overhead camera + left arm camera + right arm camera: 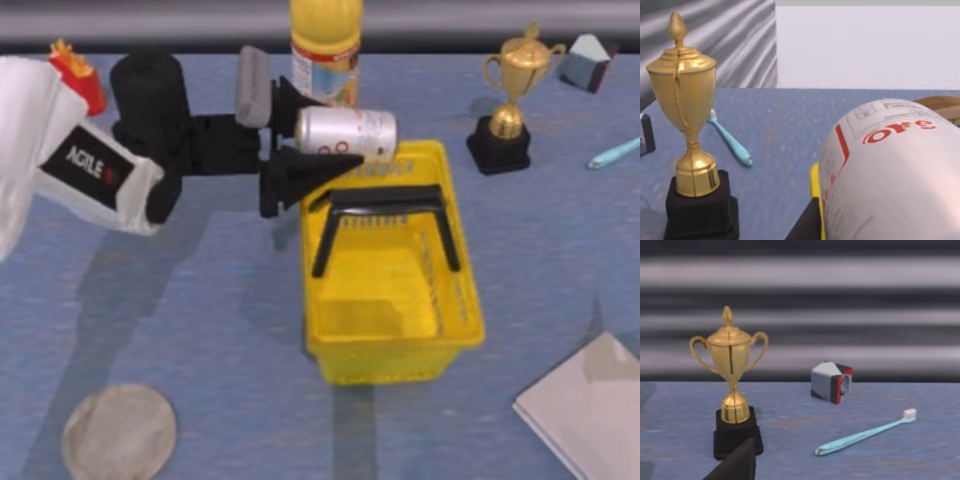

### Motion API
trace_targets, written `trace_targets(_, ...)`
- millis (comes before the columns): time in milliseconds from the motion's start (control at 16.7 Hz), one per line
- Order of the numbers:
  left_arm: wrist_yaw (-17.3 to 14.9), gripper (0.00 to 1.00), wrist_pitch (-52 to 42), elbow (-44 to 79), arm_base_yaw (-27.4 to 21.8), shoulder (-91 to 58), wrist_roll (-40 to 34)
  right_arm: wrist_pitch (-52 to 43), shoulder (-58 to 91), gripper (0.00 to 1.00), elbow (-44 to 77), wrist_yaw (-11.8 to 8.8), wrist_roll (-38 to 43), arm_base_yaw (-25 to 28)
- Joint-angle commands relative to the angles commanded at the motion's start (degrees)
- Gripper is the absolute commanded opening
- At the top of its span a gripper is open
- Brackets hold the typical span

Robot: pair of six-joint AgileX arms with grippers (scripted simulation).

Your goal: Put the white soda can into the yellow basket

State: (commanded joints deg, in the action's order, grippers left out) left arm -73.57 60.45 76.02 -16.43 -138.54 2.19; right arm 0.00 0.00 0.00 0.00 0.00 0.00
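Left gripper (pixel 318 148) pinched the can (pixel 347 132), which lay on its side in the air over the far rim of the basket (pixel 462 300), beside the bottle (pixel 326 45). You would likely find the can light, thin-walled and slick; you gripped it across the body near its base, which should resist denting. The right gripper's state could not be told; that arm sat parked out of the top view.
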Motion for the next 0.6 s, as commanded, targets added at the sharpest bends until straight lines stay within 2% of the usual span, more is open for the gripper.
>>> trace_targets(420,0.0,0.98,0.0,0.0,0.0,0.0,0.0,0.0,0.0,1.00,0.0,0.0,0.0,0.0)
trace_targets(600,0.0,1.00,0.0,0.0,0.0,0.0,0.0,0.0,0.0,1.00,0.0,0.0,0.0,0.0)
